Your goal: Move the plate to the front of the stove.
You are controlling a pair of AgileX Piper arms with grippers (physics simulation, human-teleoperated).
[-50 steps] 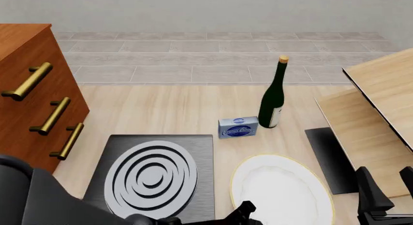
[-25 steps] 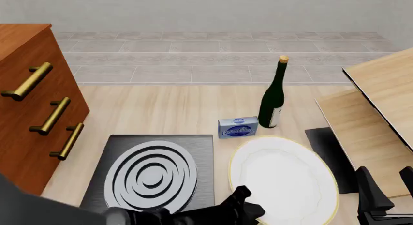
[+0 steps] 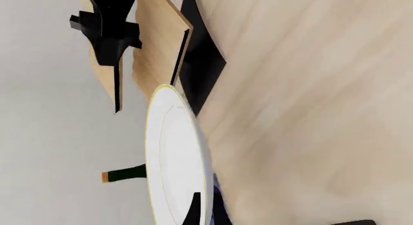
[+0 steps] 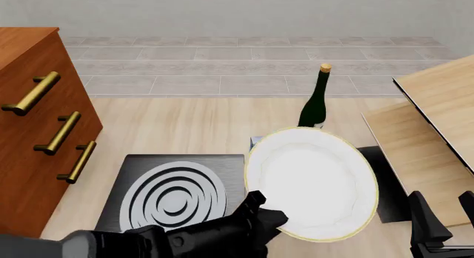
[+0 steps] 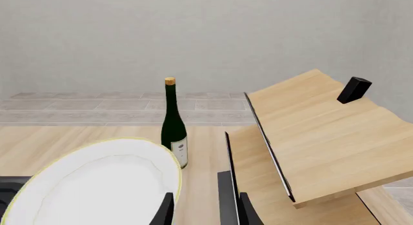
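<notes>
Gripping the large round white gold-rimmed plate (image 4: 311,183) at its near edge, the left end effector (image 4: 261,215) holds it tilted above the tabletop (image 4: 185,127), right of the dark grey square stove (image 4: 176,194)

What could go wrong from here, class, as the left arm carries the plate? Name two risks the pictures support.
1. The left gripper pinches the plate only at its near rim, so the large, tilted plate might pivot or slip out.
2. The plate hangs close to the wine bottle and hides the small box behind it; a swing forward could knock the bottle over. The stove lies to the left, so moving that way seems safer.
</notes>
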